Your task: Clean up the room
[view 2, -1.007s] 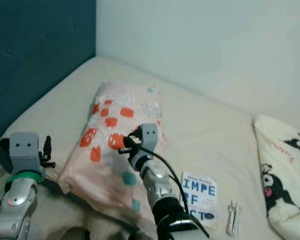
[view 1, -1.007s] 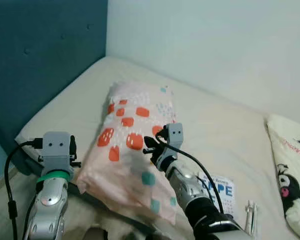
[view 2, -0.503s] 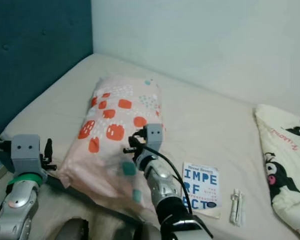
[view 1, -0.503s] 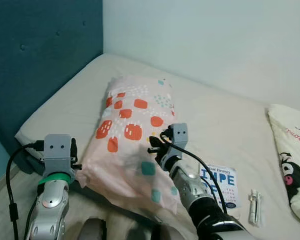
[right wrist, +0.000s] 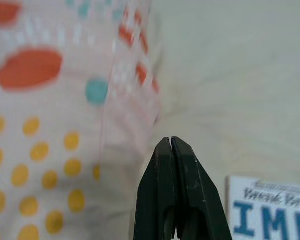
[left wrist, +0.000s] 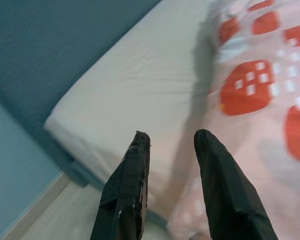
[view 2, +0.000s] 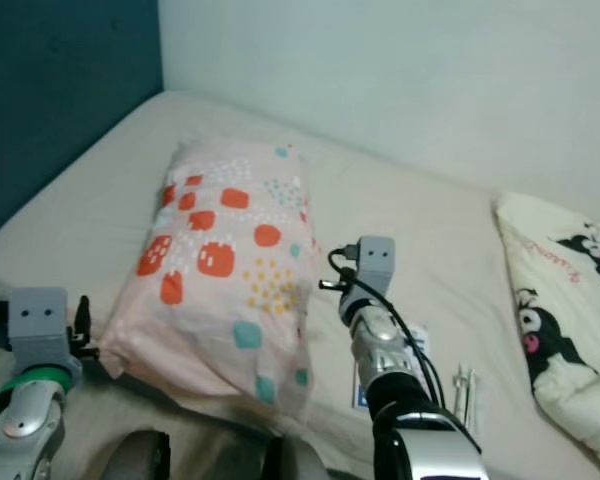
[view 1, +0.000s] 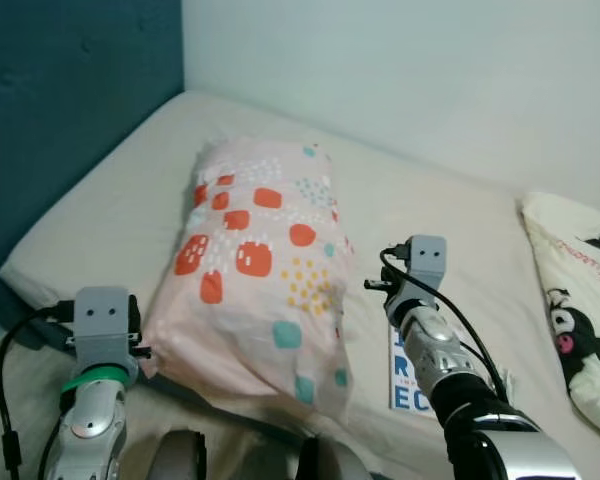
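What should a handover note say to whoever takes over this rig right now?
Left gripper: open, empty, at the near left corner of the patterned pillow.
Right gripper: shut, empty, above the mattress between the pillow's right edge and the blue-lettered book.
Pillow lies lengthwise on the mattress towards the teal headboard.
A small white item lies right of the book; the cartoon-print pillow is at far right.
Done: nothing held.
Left: book and small item not yet picked up.
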`<state>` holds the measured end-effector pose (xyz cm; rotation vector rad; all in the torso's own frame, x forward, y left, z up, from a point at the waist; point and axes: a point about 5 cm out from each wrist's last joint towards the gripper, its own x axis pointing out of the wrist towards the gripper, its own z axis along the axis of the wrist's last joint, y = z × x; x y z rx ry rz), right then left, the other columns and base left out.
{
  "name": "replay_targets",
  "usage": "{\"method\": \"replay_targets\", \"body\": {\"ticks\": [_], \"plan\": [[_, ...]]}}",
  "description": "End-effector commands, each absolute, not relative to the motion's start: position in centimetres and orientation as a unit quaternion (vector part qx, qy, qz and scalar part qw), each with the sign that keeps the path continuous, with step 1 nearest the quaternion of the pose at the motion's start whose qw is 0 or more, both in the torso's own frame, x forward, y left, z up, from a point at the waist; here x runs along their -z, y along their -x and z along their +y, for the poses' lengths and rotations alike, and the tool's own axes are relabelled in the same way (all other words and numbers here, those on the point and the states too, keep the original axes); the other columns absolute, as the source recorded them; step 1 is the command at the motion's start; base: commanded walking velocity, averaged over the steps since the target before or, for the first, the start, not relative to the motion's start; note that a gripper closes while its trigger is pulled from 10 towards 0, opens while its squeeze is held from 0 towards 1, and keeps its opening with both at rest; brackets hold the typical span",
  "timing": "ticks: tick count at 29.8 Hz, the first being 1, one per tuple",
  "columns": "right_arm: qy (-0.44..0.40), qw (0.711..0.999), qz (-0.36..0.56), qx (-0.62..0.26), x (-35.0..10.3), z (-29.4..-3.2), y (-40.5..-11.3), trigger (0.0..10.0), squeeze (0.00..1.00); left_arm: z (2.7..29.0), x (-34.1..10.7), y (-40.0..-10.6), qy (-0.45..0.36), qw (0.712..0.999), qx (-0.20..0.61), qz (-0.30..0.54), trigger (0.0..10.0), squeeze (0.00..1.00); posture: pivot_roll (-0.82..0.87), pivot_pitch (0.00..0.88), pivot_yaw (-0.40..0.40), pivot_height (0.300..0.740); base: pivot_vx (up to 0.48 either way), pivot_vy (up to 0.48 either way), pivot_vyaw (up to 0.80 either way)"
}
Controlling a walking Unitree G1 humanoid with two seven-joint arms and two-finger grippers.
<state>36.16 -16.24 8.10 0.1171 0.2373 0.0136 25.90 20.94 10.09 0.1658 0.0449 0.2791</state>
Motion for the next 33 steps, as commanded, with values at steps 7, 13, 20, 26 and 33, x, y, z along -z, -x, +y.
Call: {"method": "replay_targets", "body": {"ticks": [7,13,20,26,33], "plan": [[-0.052,0.989,0.132,0.052,-8.1,-18.2,-36.2,0.0,0.0,21.5,-10.3,-24.0,-0.138,0.986,-0.091,0.022,10.0,0.0,0.18,0.175,-0.112,0.635,0.0,0.0,0.0],[-0.028,0.986,0.153,0.069,-7.6,-18.5,-36.1,0.0,0.0,24.6,-11.2,-22.3,-0.169,0.979,-0.106,0.04,10.0,0.0,0.24,0.258,-0.079,0.635,0.0,0.0,0.0],[0.016,0.982,0.169,0.088,-6.8,-18.9,-35.5,0.0,0.0,25.4,-13.0,-21.6,-0.188,0.977,-0.096,0.018,10.0,0.0,0.27,0.286,-0.058,0.635,0.0,0.0,0.0],[0.049,0.978,0.194,0.064,-5.3,-16.9,-34.8,0.0,0.0,25.6,-14.4,-21.9,-0.2,0.976,-0.09,-0.006,10.0,0.0,0.27,0.284,-0.053,0.635,0.0,0.0,0.0],[-0.028,0.977,0.204,-0.06,-5.0,-8.1,-34.2,0.0,0.0,25.8,-16.6,-23.6,-0.202,0.975,-0.088,-0.04,10.0,0.0,0.25,0.269,-0.044,0.635,0.0,0.0,0.0]]}}
